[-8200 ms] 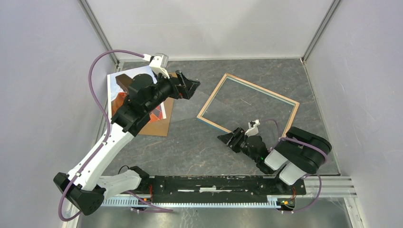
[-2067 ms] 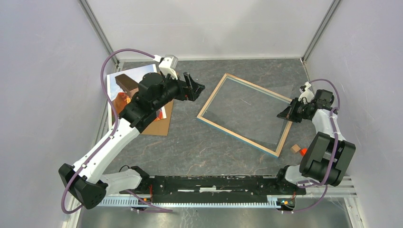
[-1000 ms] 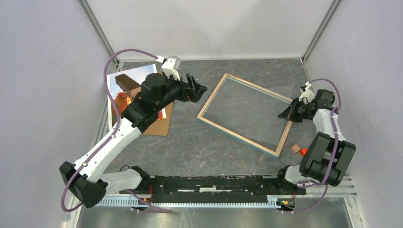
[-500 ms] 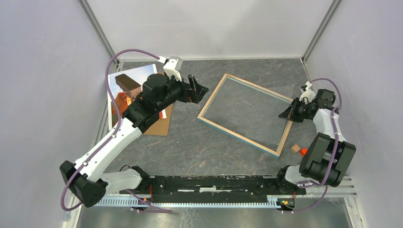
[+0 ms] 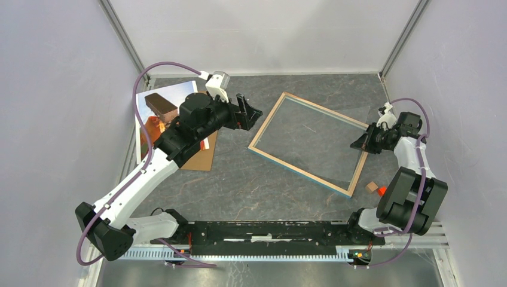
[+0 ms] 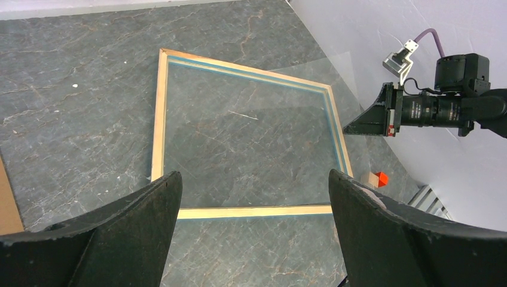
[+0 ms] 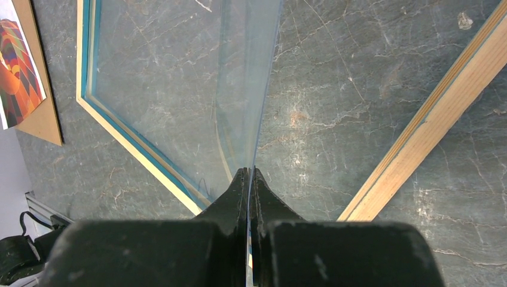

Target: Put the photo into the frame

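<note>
The frame [image 5: 266, 119] lies back side up mid-table, light wood rim with a blue inner edge [image 6: 157, 119]. My right gripper [image 5: 354, 146] is at its right side, shut on the edge of a clear pane [image 7: 239, 89]. The pane tilts up out of the frame [image 6: 335, 72]. The photo [image 5: 150, 122], an orange balloon on blue sky, lies at the far left on a brown backing board [image 5: 200, 158], partly hidden by my left arm. My left gripper [image 5: 250, 115] hovers between photo and frame, open and holding nothing [image 6: 254, 174]. In the right wrist view the photo [image 7: 18, 66] shows at the left edge.
A small wooden cube [image 5: 372, 186] and a red block [image 5: 382, 191] lie just right of the frame's near right corner. White walls close in the table on three sides. The arms' base rail [image 5: 275, 230] runs along the near edge.
My right arm went from the frame's near edge to its right side and closed on the pane. Over the last second almost nothing moves.
</note>
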Controlling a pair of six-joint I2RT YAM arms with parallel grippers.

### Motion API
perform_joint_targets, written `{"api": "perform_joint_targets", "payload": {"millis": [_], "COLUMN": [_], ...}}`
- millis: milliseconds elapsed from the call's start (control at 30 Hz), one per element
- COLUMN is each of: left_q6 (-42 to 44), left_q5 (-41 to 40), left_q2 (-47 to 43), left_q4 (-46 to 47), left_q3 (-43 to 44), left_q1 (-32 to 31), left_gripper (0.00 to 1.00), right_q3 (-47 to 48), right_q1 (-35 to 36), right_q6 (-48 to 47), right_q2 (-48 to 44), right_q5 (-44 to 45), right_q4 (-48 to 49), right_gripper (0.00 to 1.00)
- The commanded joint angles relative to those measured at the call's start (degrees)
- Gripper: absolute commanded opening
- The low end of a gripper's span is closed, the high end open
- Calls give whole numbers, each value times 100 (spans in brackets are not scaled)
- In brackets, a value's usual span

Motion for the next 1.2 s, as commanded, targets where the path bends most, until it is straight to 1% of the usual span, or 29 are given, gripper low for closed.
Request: {"api": "perform_joint_targets", "payload": {"millis": [0,700,967,1100,1167], "left_q6": [74,65,57,91,108], "left_q5": [-138,-91,-74,-142,-159], "left_q2": [8,25,-3,-26,-41], "left_q4": [82,84,84,62,47], "left_q3": [18,28,32,37,46], "left_q1": [-38,-36,-34,-34,-41], "left_gripper": [98,98,98,98,98], "right_q3": [101,-43,-318,-243,-184], "right_q1": [97,93,84,84,84], "right_q6": [-152,-30,130,156,165], "right_q2": [44,-73,-194,-182,-187], "right_q5": [-241,86,134,133,166], "right_q4": [245,269,451,478,471], "right_gripper": [0,0,12,26,34]}}
